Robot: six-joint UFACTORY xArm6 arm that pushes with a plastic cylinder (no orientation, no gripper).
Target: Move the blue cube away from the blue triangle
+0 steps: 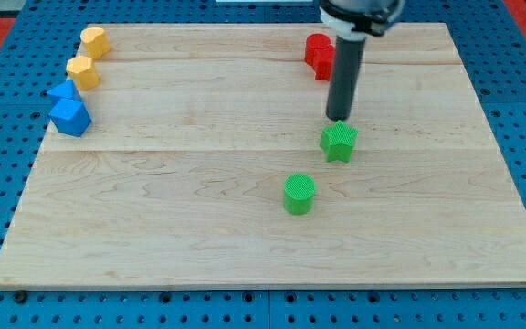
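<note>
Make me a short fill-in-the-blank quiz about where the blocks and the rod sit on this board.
1. My tip rests just above the green ____-shaped block.
2. The blue cube touches the blue ____.
3. The green cylinder lies nearest the view's ____ edge.
4. The two yellow blocks sit at the wooden board's upper ____.

Missing: star; triangle; bottom; left

My tip points straight down, the rod standing upright.
</note>
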